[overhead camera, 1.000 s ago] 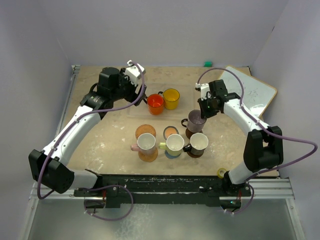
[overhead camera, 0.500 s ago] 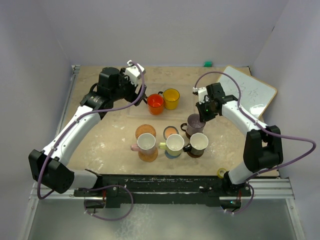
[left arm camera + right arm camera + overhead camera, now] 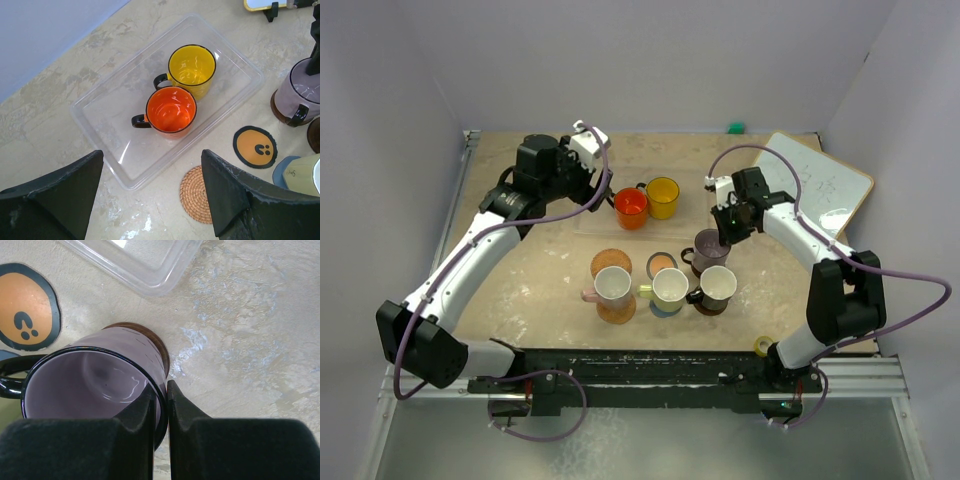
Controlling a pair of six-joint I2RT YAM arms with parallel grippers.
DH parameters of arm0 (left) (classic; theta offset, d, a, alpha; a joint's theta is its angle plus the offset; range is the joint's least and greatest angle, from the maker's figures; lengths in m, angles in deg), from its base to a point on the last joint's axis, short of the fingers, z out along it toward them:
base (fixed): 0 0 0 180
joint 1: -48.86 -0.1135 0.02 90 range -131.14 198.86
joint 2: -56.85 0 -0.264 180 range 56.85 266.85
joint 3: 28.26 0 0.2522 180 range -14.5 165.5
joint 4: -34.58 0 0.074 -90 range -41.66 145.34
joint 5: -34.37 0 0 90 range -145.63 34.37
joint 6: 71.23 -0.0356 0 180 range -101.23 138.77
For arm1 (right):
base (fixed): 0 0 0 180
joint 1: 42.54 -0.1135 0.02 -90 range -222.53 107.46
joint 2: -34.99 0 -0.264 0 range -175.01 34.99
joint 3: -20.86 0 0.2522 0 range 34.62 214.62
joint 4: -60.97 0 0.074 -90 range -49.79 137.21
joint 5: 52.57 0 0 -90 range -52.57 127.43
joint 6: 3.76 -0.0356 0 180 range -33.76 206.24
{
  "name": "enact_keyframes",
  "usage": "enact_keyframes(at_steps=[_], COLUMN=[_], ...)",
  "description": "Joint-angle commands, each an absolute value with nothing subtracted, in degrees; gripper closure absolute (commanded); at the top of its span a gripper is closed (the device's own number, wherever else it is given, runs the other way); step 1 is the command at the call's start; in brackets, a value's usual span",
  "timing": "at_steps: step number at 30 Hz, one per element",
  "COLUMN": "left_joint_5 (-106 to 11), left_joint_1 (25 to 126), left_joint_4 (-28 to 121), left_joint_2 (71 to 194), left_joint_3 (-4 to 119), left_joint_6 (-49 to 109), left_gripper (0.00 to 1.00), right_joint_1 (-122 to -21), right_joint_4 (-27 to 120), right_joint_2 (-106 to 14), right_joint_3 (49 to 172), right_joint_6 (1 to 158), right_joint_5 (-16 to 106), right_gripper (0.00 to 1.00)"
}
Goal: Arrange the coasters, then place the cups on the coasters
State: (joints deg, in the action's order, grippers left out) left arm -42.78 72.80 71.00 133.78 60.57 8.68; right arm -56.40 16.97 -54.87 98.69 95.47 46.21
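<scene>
My right gripper point(image 3: 160, 397) is shut on the rim of the mauve-grey cup point(image 3: 95, 385), one finger inside and one outside. That cup point(image 3: 710, 245) stands on a dark brown coaster point(image 3: 159, 344). My left gripper point(image 3: 150, 195) hangs open over the near corner of the clear tray point(image 3: 100, 125), which holds the red-orange cup point(image 3: 171, 110) and the yellow cup point(image 3: 191, 65). A bare woven coaster point(image 3: 195, 192) and an orange-centred coaster point(image 3: 255, 146) lie beside the tray. The pink cup point(image 3: 612, 285), yellow-green cup point(image 3: 669, 288) and black cup point(image 3: 717, 287) stand on coasters in the front row.
A whiteboard point(image 3: 820, 185) leans at the back right, close to my right arm. A small yellow tape roll point(image 3: 762, 346) lies by the right base. A green object point(image 3: 735, 127) sits at the back wall.
My right gripper has carried the mauve-grey cup slightly left and toward the near edge, setting it on the dark brown coaster. The left arm has not moved.
</scene>
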Motion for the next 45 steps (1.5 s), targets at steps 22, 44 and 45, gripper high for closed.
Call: enact_keyframes(at_steps=[22,44,45], left_joint_5=[-41.74,-41.40,-41.37], left_joint_1=[72.41,72.42,72.46], left_joint_4=[67.62,67.58,67.54], left_joint_2=[131.48,131.52,131.50], left_joint_3=[59.77,59.66,59.68], left_joint_6=[9.11,9.14,9.08], left_gripper=[0.23,0.23,0.23], right_joint_1=[-56.94,-57.14,-57.17], right_joint_4=[19.39,19.57,19.66], right_joint_2=[-53.49,-54.61,-54.65], right_joint_3=[97.46,96.90,96.86], right_joint_6=[96.54,97.20,97.19], right_joint_5=[47.37,47.28,47.28], right_gripper=[1.00,1.00,1.00])
